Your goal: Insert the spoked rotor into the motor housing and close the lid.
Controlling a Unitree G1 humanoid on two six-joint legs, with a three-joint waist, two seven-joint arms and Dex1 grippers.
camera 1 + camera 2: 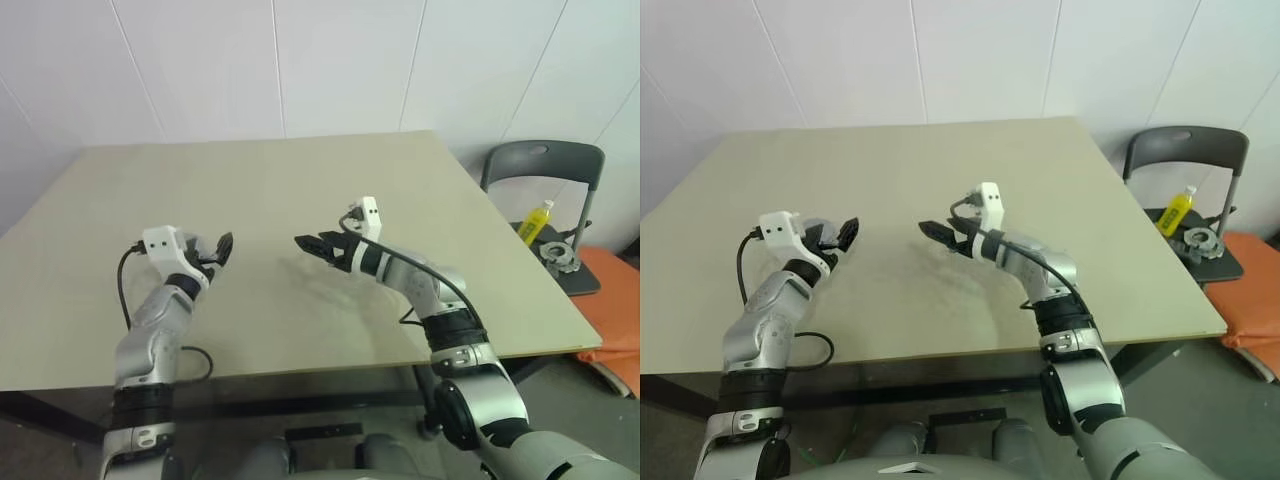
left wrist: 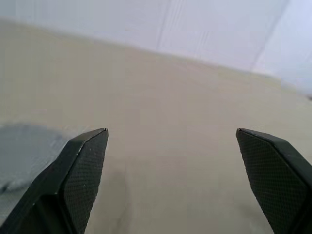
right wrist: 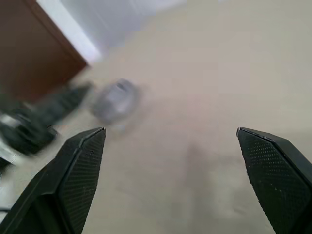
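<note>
The spoked rotor, the motor housing and the lid cannot be made out for sure on the table. My left gripper (image 1: 220,250) hovers low over the beige table (image 1: 300,180) near its front left, open, with nothing between its fingers (image 2: 85,165). My right gripper (image 1: 308,243) hangs just right of it, near the table's middle front, pointing left toward the left gripper. It is open and empty too, fingers (image 3: 80,170) wide apart. In the right wrist view a blurred grey round shape (image 3: 116,100) sits beside the dark left gripper; I cannot tell what it is.
A grey chair (image 1: 545,165) stands past the table's right edge. On its seat stand a yellow bottle (image 1: 536,220) and a round grey metal piece (image 1: 560,255), too small to identify. Something orange (image 1: 615,300) lies on the floor beyond it. White walls back the table.
</note>
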